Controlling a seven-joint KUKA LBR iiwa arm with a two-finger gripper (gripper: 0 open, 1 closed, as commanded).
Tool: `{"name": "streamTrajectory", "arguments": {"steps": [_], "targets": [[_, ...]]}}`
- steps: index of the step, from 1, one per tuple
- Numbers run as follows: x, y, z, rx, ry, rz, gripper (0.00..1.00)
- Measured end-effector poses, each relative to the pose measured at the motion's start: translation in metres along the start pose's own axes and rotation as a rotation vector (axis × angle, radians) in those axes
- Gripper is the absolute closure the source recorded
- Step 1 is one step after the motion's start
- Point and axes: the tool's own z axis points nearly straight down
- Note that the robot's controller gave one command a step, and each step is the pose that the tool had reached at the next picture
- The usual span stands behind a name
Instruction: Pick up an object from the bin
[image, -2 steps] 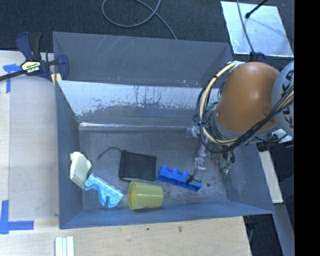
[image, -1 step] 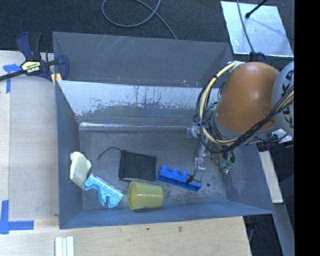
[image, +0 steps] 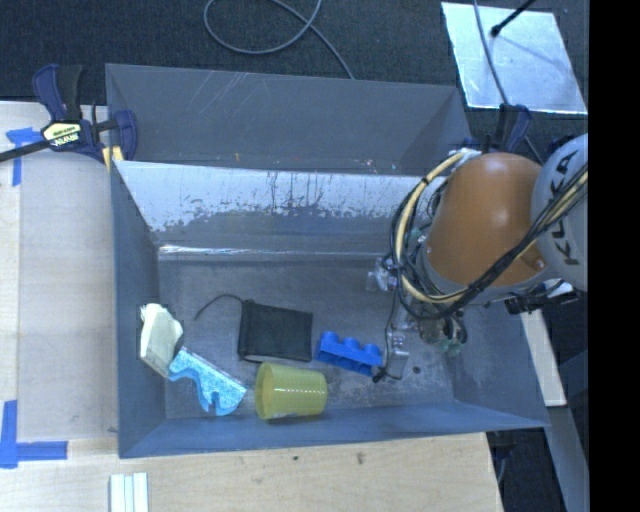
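Camera view showed the gripper (image: 388, 365) low beside the blue studded plastic block (image: 350, 352), seemingly placed for a grasp; whether clenched, I couldn't tell.

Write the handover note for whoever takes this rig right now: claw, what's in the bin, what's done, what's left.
Claw: low in the bin's right half, at the right end of the blue studded brick; no hold can be confirmed.
Other things: black flat pouch mid-floor, yellow cup on its side at the front, light blue toy and cream object at the left.
Done: claw is down near the floor by the brick.
Left: grip one thing and lift it out.
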Motion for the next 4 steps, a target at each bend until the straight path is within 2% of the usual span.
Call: {"name": "streamTrajectory", "arguments": {"steps": [1,2,3,4], "targets": [[-0.003,-0.002,0.075,0.0,0.002,-0.206,0.0],[0.011,0.007,0.094,0.001,0.008,0.013,1.0],[0.011,0.007,0.094,0.001,0.008,0.013,1.0],[0.007,0.003,-0.027,0.001,0.006,0.049,1.0]]}}
